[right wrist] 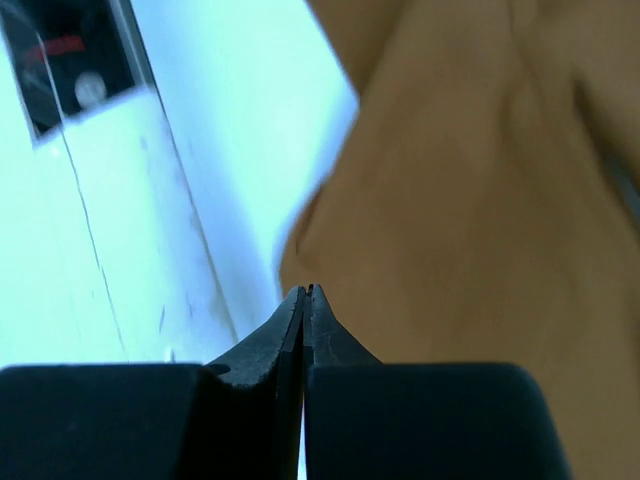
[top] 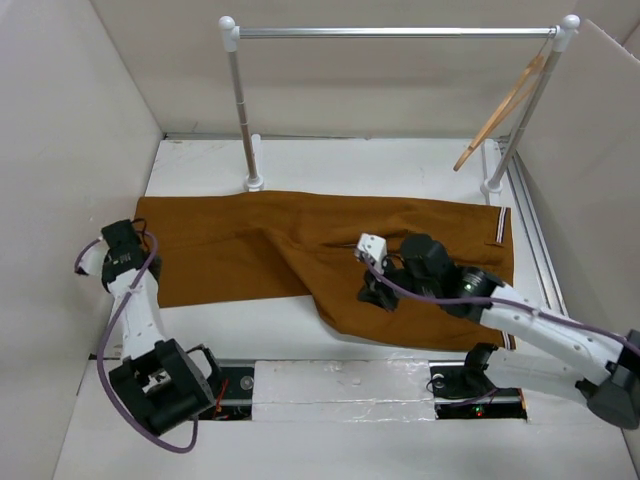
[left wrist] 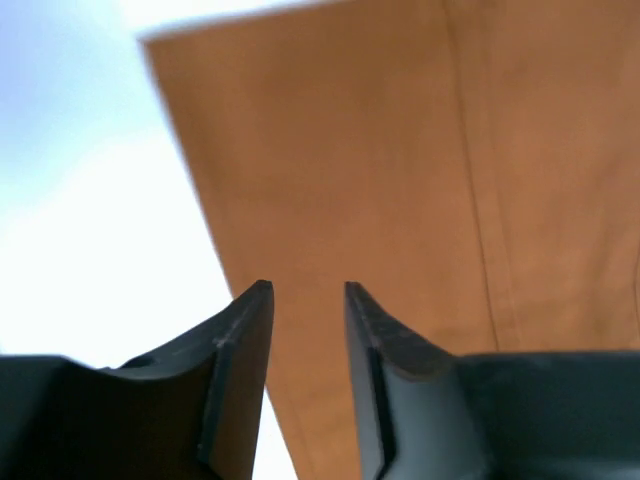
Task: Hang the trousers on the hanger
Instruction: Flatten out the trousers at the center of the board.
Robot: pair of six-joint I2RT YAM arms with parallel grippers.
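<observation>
The rust-brown trousers [top: 250, 245] lie flat across the table, with the striped waistband trim [top: 501, 226] at the right. The wooden hanger [top: 500, 108] hangs tilted from the right end of the rail. My left gripper [top: 130, 250] is at the trousers' left end; in the left wrist view it [left wrist: 307, 292] stands open over the cloth's [left wrist: 400, 150] edge with nothing between its fingers. My right gripper [top: 376, 292] is raised over the trousers' near edge. In the right wrist view it [right wrist: 307, 290] is shut at the cloth's [right wrist: 480, 200] border, and I cannot tell whether it pinches cloth.
A silver rail [top: 400, 32] on two white posts [top: 247, 120] spans the back of the table. Beige walls close in the left, back and right sides. A white strip [top: 350, 385] runs along the near edge between the arm bases.
</observation>
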